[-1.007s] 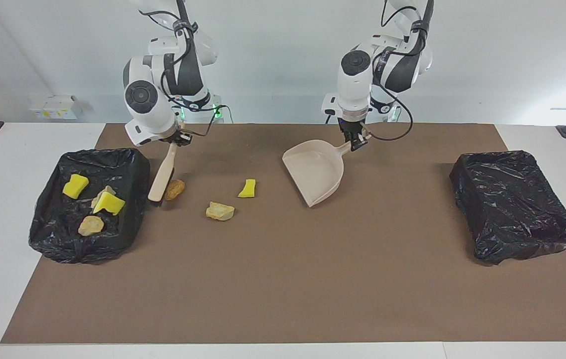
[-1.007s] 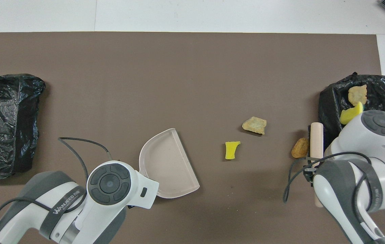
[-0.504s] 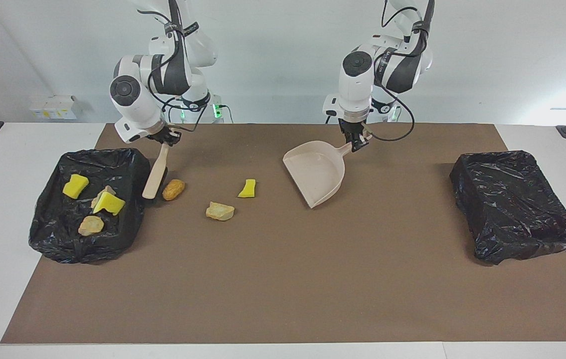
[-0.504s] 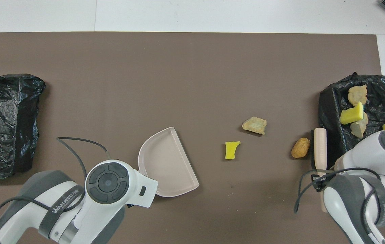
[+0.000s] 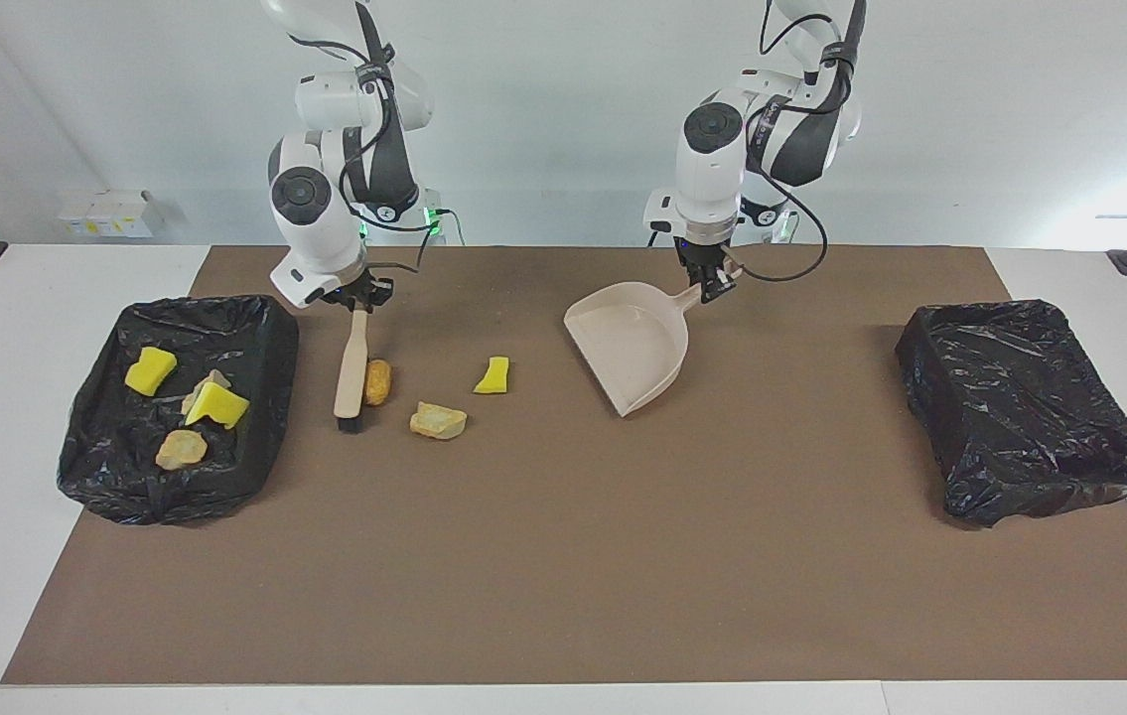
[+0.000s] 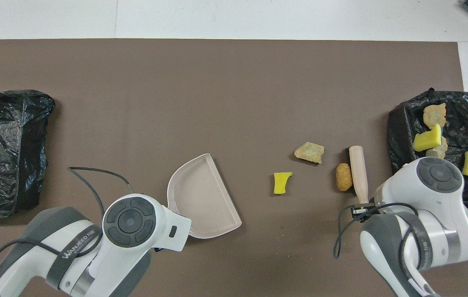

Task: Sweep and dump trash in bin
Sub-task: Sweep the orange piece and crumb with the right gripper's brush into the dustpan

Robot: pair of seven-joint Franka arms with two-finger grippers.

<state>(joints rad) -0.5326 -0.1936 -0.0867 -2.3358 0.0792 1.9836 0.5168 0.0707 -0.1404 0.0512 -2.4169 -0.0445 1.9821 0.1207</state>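
Beside the scrap-filled bin (image 5: 255, 328), the right gripper (image 5: 356, 295) clamps the brush (image 5: 352, 372) against an orange lump (image 5: 377, 381); push steadily, bristles low, gathering both other scraps (image 5: 439, 420) toward the dustpan (image 5: 631, 343) gripped by the left gripper (image 5: 710, 285).

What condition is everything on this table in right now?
Brush: held by right pincer, bristles down beside an orange lump.
Dustpan: empty, handle held by left pincer.
Loose scraps: three on the mat.
Bin with scraps: holds four pieces.
Other bin: nothing visible inside.
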